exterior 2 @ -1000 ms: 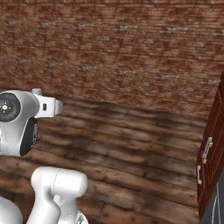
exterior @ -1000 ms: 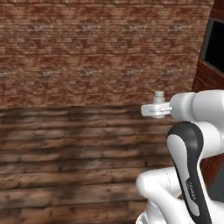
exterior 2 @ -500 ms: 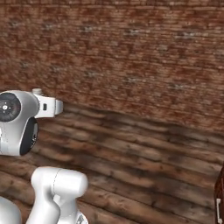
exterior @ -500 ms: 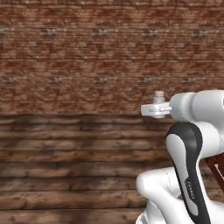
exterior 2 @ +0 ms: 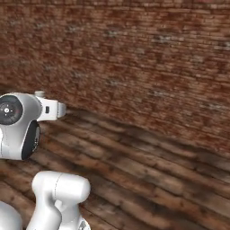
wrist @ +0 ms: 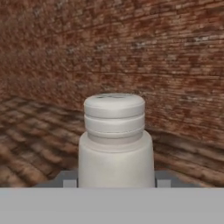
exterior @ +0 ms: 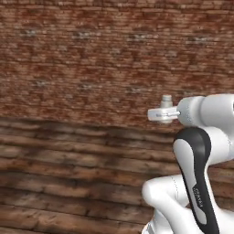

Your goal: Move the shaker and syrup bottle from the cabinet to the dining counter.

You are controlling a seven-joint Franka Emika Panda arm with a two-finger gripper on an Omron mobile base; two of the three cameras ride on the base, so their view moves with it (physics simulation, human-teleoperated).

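Observation:
The shaker point(wrist: 114, 140) is a small pale grey-white cylinder with a ribbed cap, standing upright in the middle of the hand view. My gripper point(wrist: 114, 181) is shut on its lower body, and a dark fingertip point(wrist: 65, 180) shows on each side of it. The shaker's cap point(exterior: 167, 98) peeks up above my white hand in the left base view, and the cap point(exterior 2: 39, 94) shows the same way in the right base view. The hand is held high, at about the level of the arm's top joint. The syrup bottle, the cabinet and the dining counter are out of view.
A red-brown brick wall point(exterior: 91, 59) runs across the whole background ahead. Below it lies a dark wooden plank floor point(exterior 2: 148, 166). The arm's white and dark links point(exterior: 194, 173) rise at the lower right of the left base view.
The whole picture has slid sideways, so the base is turning or driving. The wooden furniture at the right edges has left the views. The shaker stays in the grip, the arm's pose unchanged.

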